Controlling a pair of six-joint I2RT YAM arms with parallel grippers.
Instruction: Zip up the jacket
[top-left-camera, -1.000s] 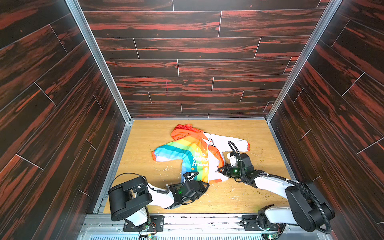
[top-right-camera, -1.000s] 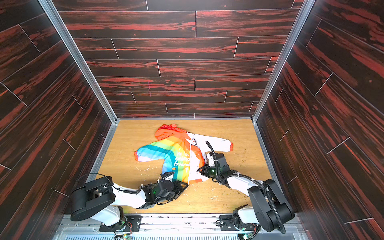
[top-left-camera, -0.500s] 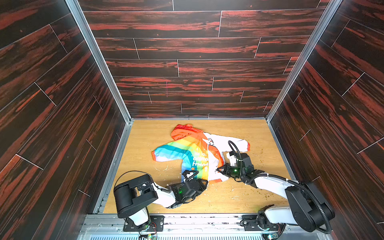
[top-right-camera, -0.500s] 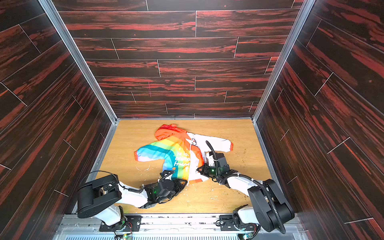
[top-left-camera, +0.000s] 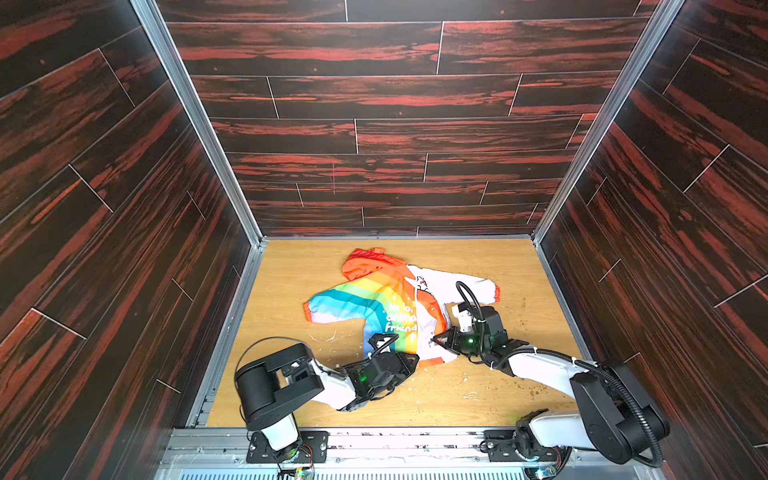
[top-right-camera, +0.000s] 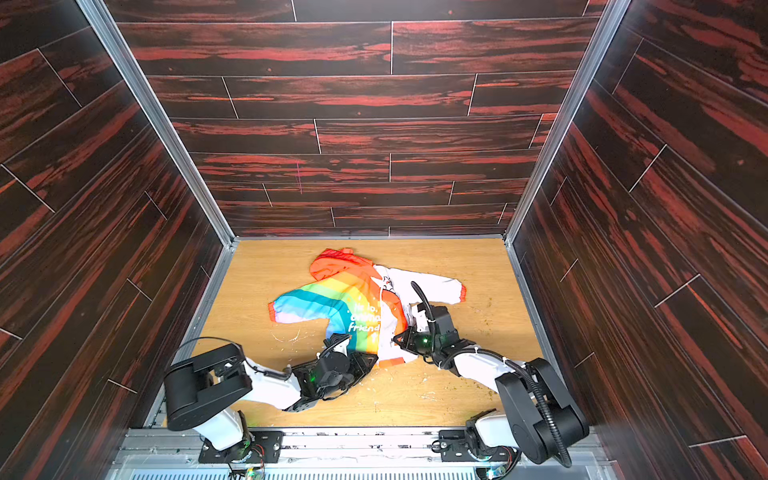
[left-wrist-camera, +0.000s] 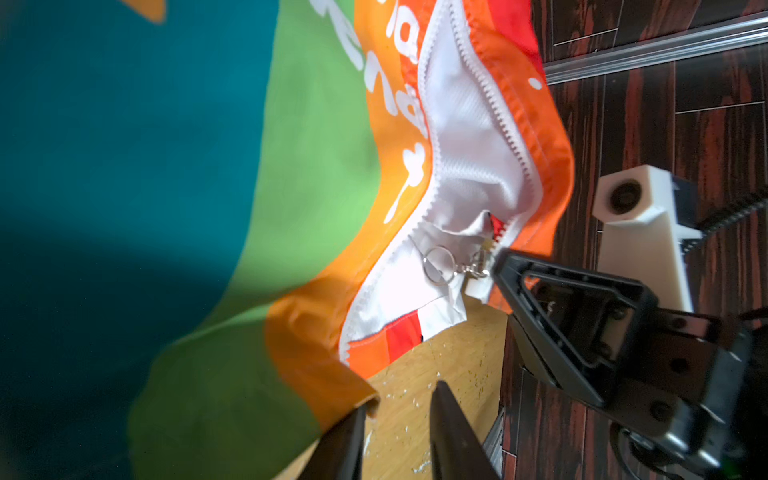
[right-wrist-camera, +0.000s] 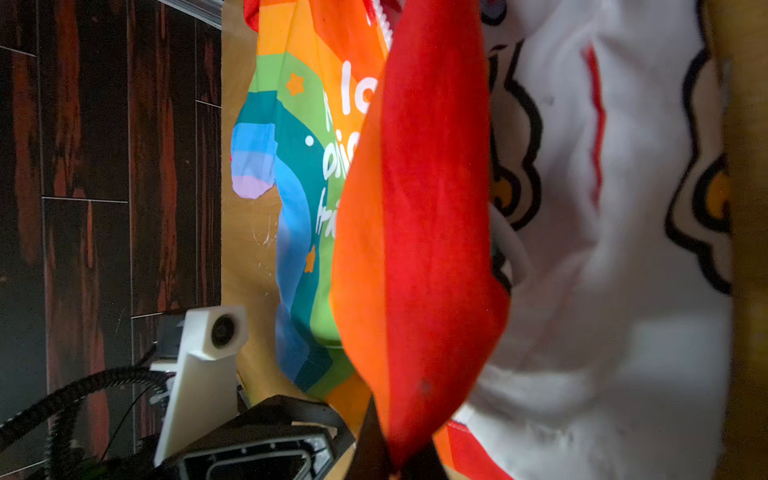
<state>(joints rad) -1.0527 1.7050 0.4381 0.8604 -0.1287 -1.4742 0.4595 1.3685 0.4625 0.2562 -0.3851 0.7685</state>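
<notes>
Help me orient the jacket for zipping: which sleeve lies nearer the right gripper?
The white sleeve, orange-cuffed, lying just beyond the right gripper. The rainbow sleeve stretches the opposite way, toward the left arm's side, farther off.

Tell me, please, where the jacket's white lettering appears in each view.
In a top view: white lettering on the rainbow half of the jacket.
In a top view: the same spot.
Left wrist: on the orange stripe beside the open zipper.
Right wrist: partly hidden behind red fabric.
Shared landmark: the white zipper.
</notes>
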